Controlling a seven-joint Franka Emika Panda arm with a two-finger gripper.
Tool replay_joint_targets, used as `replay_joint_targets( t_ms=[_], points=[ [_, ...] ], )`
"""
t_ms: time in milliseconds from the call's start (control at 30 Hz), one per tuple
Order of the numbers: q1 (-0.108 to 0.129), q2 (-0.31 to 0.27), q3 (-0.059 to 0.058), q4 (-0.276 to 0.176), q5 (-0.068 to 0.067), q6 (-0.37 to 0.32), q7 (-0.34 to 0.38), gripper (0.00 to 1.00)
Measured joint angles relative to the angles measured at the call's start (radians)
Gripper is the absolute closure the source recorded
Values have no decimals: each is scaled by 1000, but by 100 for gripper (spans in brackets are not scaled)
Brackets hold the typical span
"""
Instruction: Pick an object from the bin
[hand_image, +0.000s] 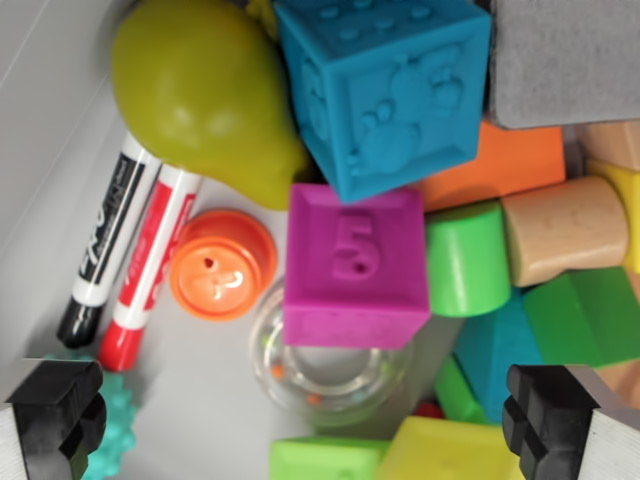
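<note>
Grey bin (40, 120), purple cube (355, 265) above spread pincer (305, 420)

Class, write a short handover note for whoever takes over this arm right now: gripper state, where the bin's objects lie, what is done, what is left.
Gripper: open, empty, above the bin, a finger at each bottom corner of the wrist view.
Between the fingers: purple block marked 5, resting on a clear ring.
Above it: blue cube; green pear to its left.
Wrist view's left: black marker and red marker side by side, orange cup beside them.
Wrist view's right: green cylinder, wooden cylinder, more blocks.
Done: nothing picked yet.
Left: descend, close on one object, probably the purple block, and lift it out.
</note>
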Motion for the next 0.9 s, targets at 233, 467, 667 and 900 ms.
replay_joint_targets(
  t_ms=[233,467,667,900],
  points=[
    [20,49,-5,25,6,22,119,0],
    [38,91,-10,50,13,38,216,0],
    [54,131,-15,75,19,52,308,0],
    [77,188,-23,113,32,67,428,0]
  ],
)
